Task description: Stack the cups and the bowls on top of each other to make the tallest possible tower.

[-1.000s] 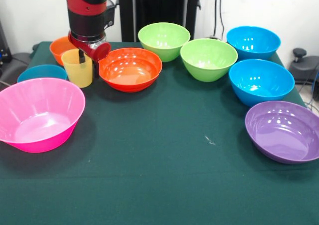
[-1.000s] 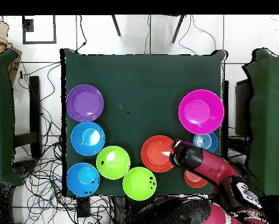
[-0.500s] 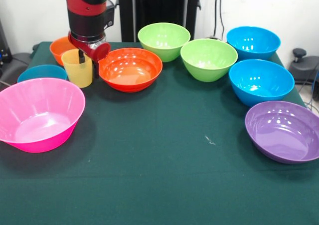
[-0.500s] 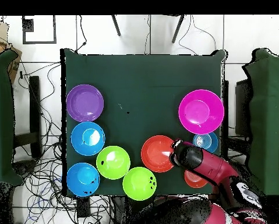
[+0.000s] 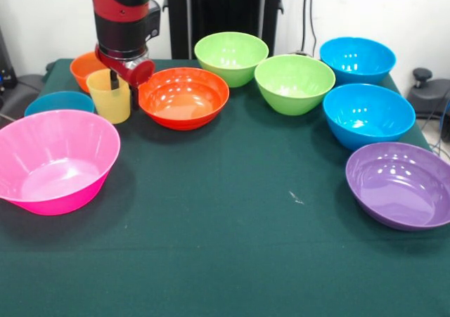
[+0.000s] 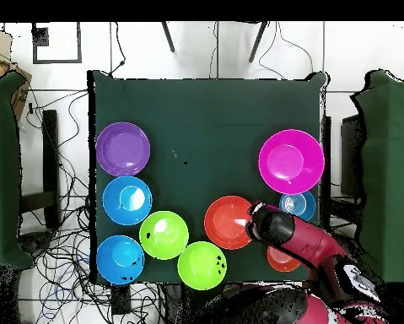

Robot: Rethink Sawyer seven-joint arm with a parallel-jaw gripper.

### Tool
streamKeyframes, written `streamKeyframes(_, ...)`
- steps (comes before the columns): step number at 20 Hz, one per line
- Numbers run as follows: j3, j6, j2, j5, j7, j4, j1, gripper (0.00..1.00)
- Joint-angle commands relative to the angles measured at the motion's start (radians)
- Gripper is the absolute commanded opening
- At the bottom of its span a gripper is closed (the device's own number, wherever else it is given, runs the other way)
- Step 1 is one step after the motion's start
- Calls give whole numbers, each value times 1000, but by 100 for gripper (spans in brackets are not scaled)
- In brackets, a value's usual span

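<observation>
The pale-yellow cup (image 5: 107, 99) stands upright at the back left of the green table. My gripper (image 5: 123, 92) hangs over its right rim, open, one finger inside the cup and one outside. In the overhead view the arm hides the cup. Beside it sit the wide orange bowl (image 5: 184, 98) and, behind it, a small orange bowl (image 5: 84, 64). The big pink bowl (image 5: 53, 162) and a small blue bowl (image 5: 58, 102) are at the left. Two lime green bowls (image 5: 230, 57) (image 5: 294, 83), two blue bowls (image 5: 357, 58) (image 5: 368, 114) and the purple bowl (image 5: 401, 185) stand singly. No tower is in view.
The table's cloth (image 5: 225, 247) is bare across the front and middle. A black pole (image 5: 179, 15) rises behind the table. In the overhead view, cables lie on the floor and other green tables (image 6: 2, 169) flank this one.
</observation>
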Motion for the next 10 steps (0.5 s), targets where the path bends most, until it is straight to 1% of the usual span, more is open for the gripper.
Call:
streamKeyframes(1, 102, -28, 20, -2, 73, -67, 2, 100)
streamKeyframes(10, 105, -37, 18, -3, 76, -61, 0, 100)
